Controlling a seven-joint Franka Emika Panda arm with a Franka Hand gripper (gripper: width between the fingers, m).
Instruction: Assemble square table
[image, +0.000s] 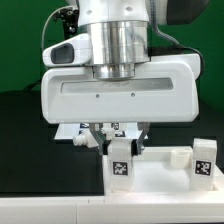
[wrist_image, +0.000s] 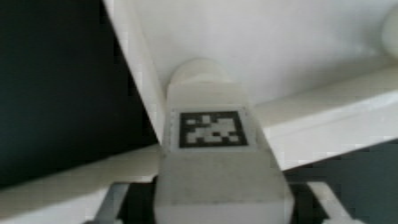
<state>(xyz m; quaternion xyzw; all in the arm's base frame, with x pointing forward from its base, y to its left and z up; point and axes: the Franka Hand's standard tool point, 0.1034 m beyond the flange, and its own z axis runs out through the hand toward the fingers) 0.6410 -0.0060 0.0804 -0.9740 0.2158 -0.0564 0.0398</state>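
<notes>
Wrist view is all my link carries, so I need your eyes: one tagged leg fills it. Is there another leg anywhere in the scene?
Observer: Yes. A second tagged leg sits by the slab at the exterior view's right, well apart from the leg under the pincer.
Operator: Is anything lying beyond the pincer that I should know about?
Observer: Small white parts lie behind it, toward the exterior view's left. The arm hides most of them, so I cannot name them.
</notes>
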